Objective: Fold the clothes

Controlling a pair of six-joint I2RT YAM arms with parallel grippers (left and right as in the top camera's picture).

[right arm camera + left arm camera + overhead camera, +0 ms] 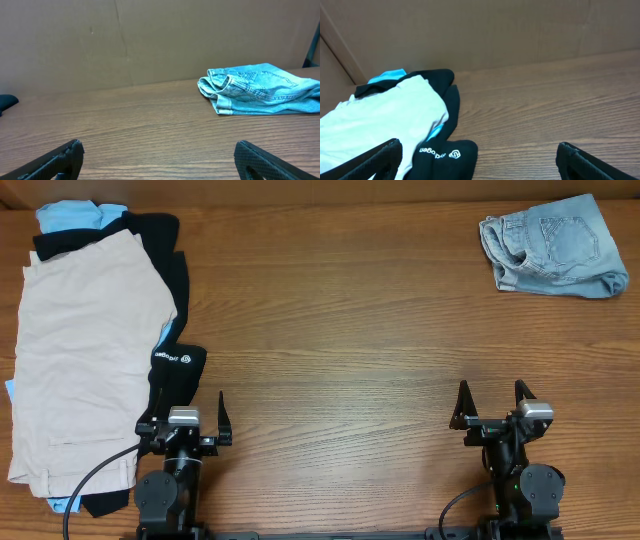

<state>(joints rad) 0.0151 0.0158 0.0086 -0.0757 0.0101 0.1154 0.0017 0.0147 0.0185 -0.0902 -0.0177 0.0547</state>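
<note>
Denim shorts [552,243] are lying crumpled at the far right corner of the tabletop [340,310], bunched up at their left end, with one stitched back pocket facing up. Nothing is touching them.

The other clothes are sitting in a pile along the left side:
- The beige garment [85,350] is lying on top and covering most of the pile.
- The black garment [160,235] is sticking out from under it at the far end and along the right edge. A black flap with white logo print [171,358] is pointing toward your left arm.
- The sky-blue garment [75,215] is peeking out at the far left corner.

Your left end effector [186,418] is sitting at the near edge, just beside the pile's right side. Its fingers are spread fully wide and gripping nothing.

Your right end effector [491,395] is sitting at the near edge on the right, also spread wide and carrying nothing. It is well apart from the shorts, which are showing ahead and to the right in its wrist view.
</note>
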